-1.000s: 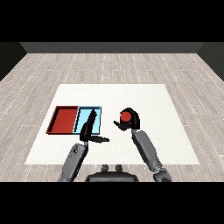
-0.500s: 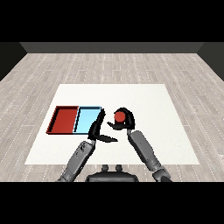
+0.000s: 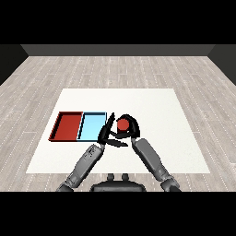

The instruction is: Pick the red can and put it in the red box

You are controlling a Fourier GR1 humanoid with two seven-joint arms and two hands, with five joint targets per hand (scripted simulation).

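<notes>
Head view: red can held in the right hand, black fingers curled round it, red top facing up. Can sits just right of the light blue tray, near worktop centre, not in either tray; cannot tell if it is lifted or resting on the surface. Left hand right beside it, fingers straight and spread wide, holding nothing: upper fingers run up along the blue tray's right edge, thumb sticks out right, under the can. The two hands are close together, contact unclear. Red tray lies left of the blue one, sides touching, nothing in it; blue tray also holds nothing. Both grey forearms come in from the lower corners and converge at the can. White worktop carries the trays; grey plank floor around it.
</notes>
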